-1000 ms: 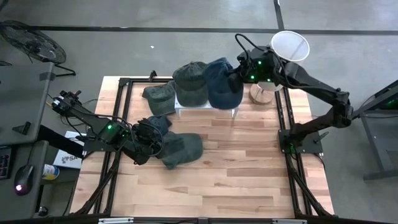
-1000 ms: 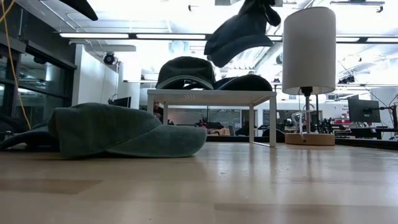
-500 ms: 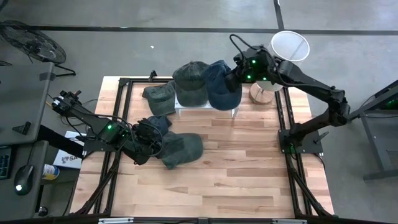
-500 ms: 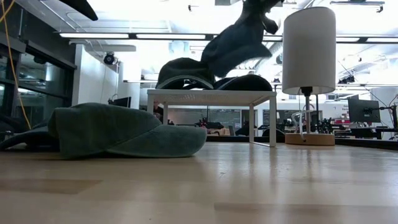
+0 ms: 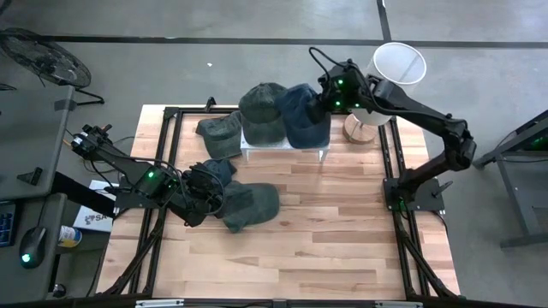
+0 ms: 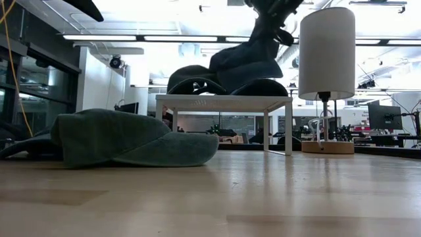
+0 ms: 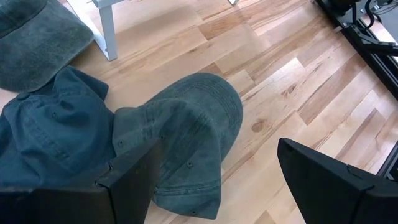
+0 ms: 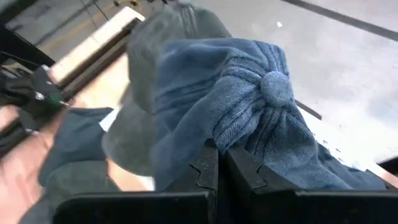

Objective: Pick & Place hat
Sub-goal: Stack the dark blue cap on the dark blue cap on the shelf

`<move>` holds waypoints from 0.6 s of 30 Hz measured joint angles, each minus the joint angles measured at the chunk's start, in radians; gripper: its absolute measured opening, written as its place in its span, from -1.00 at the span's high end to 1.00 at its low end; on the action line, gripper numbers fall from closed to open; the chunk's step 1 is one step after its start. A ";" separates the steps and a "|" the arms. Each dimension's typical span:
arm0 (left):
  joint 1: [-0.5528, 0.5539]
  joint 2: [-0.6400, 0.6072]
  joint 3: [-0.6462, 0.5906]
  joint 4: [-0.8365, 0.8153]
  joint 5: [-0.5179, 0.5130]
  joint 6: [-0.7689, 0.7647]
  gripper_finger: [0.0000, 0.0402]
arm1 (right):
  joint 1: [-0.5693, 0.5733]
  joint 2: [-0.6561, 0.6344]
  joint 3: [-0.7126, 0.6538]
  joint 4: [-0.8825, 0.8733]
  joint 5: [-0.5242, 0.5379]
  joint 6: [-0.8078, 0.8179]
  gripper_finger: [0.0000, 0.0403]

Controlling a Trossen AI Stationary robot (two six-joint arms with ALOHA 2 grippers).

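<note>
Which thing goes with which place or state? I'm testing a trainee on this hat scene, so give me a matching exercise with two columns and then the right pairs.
Things:
1. blue hat
2. green hat on the small white table
3. green hat on the wood
4. lamp

Places or states:
A. lies low on the tabletop, beside the left gripper, whose fingers are apart
B. stands at the table's far right corner
C. pinched by the right gripper
D. rests on the raised white table, next to the held hat

Pairs: 1-C, 2-D, 3-A, 4-B
</note>
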 joint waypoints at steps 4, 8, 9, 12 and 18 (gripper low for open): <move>0.000 0.000 0.000 0.000 0.000 0.000 -0.58 | 0.000 0.022 0.000 -0.032 0.022 0.004 1.00; 0.000 0.000 0.000 0.000 0.000 0.000 -0.58 | 0.000 0.039 0.000 -0.063 0.063 0.004 1.00; 0.000 0.000 0.000 0.000 0.000 0.000 -0.58 | 0.000 0.042 0.000 -0.068 0.072 0.001 1.00; 0.000 0.000 0.000 0.001 0.000 0.000 -0.58 | -0.002 0.043 -0.001 -0.071 0.091 -0.001 1.00; 0.000 0.000 0.000 0.010 0.000 0.000 -0.58 | -0.018 0.043 -0.001 -0.069 0.116 -0.001 0.99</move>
